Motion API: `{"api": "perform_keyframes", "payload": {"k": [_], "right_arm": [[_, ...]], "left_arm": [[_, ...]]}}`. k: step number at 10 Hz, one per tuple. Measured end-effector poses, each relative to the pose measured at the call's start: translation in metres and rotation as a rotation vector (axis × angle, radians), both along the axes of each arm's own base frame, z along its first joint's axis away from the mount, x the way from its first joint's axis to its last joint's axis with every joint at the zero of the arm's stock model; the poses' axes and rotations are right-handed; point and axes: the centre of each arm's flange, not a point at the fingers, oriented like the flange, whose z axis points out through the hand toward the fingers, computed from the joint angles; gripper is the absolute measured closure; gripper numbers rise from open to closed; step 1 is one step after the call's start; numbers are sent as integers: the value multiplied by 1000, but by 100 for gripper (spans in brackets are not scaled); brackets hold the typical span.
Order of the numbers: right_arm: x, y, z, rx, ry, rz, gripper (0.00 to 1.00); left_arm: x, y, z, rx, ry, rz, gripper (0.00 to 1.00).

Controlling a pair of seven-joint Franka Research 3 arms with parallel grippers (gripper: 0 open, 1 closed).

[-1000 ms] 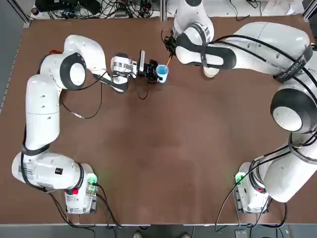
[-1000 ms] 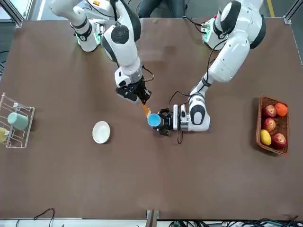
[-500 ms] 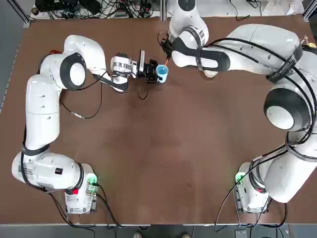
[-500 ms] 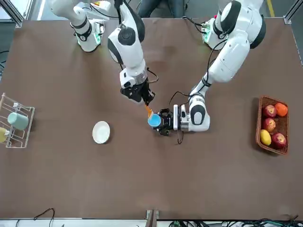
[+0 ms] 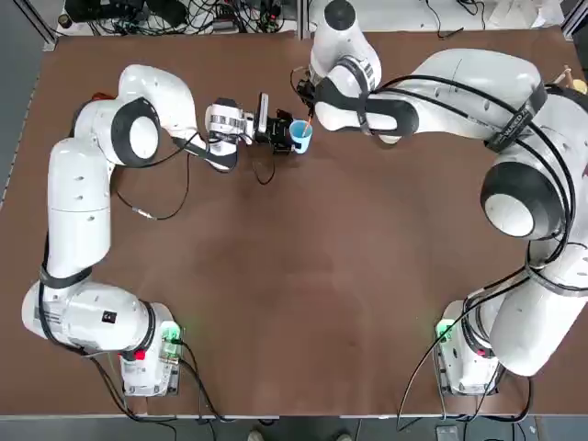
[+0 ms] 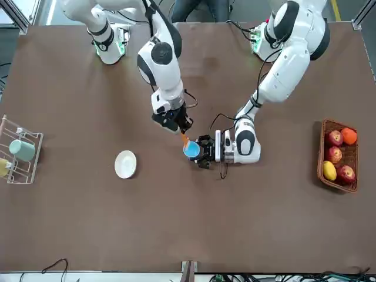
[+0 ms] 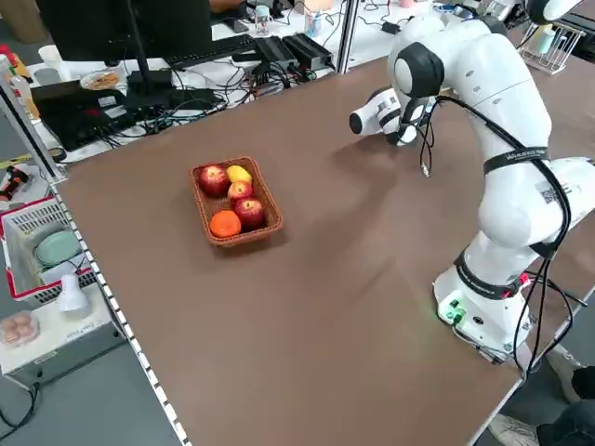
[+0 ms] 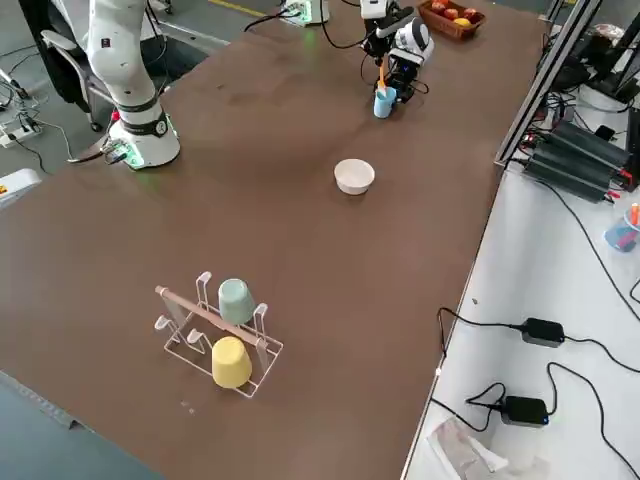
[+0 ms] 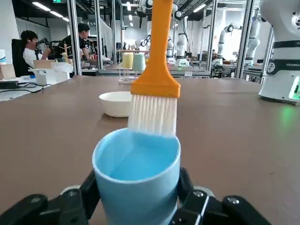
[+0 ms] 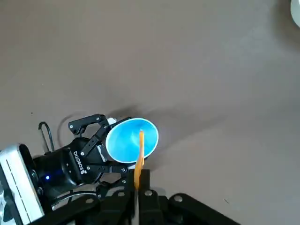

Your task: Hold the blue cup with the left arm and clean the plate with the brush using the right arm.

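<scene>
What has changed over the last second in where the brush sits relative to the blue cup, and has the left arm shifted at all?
The right gripper, shut on the brush, has carried it closer to the blue cup; its white bristles now hang at the cup's rim. The left gripper has kept still, shut on the cup. The plate, the fruit basket and the cup rack lie as before.

I'm seeing wicker basket (image 6: 339, 154) sitting at table edge, holding apples, orange (image 6: 349, 136), lemon (image 6: 329, 170). Wire rack (image 8: 215, 332) standing at opposite end, carrying teal cup (image 8: 236, 297) and yellow cup (image 8: 231, 362) (both upended).
</scene>
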Motion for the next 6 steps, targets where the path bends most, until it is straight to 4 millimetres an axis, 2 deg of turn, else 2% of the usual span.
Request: {"api": "perform_keyframes", "payload": {"k": [6], "right_arm": [[7,15,-19,-4,6,-5,96]], "left_arm": [[0,0,0,1,-1,0,32]]}}
